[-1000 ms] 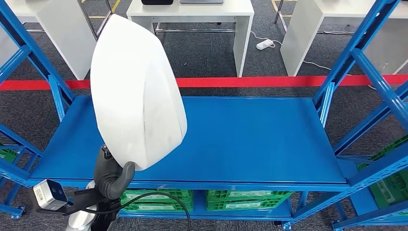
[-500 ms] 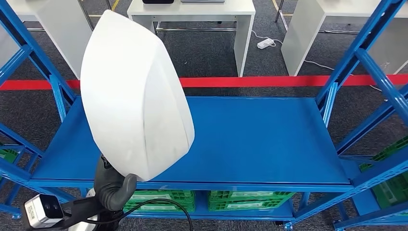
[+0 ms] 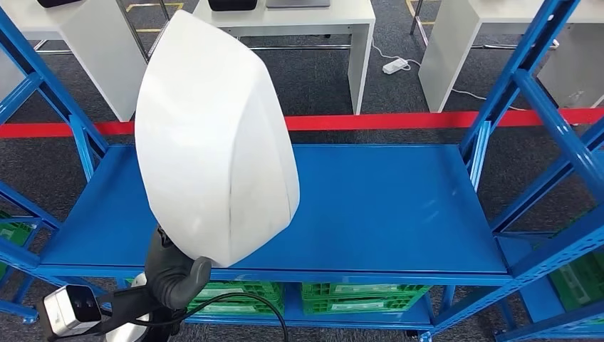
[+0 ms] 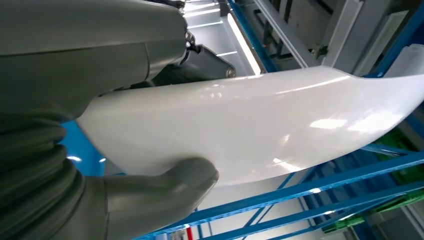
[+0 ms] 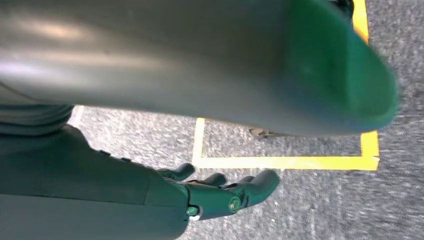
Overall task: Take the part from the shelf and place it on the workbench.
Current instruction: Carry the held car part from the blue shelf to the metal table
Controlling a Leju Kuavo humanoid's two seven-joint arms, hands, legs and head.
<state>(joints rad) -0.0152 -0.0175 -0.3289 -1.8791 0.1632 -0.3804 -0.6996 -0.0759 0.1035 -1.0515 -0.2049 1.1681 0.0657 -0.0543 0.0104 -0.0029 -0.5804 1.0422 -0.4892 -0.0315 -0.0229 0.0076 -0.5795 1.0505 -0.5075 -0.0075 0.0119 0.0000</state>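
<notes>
The blue metal shelf (image 3: 384, 206) spans the head view. Above its left half, the left robot hand (image 3: 174, 271) grips the smooth, glossy, curved white part (image 3: 214, 142) by its lower edge. The right robot hand (image 5: 225, 192) hangs over grey carpet, fingers apart, holding nothing.

White part (image 3: 214, 135) seemingly shifted right.

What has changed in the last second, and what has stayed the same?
The left hand still grips the white part by its lower edge; hand and part have shifted a little rightward in the head view. The blue shelf keeps its place apart from small camera sway. The right hand hangs open over the floor.
</notes>
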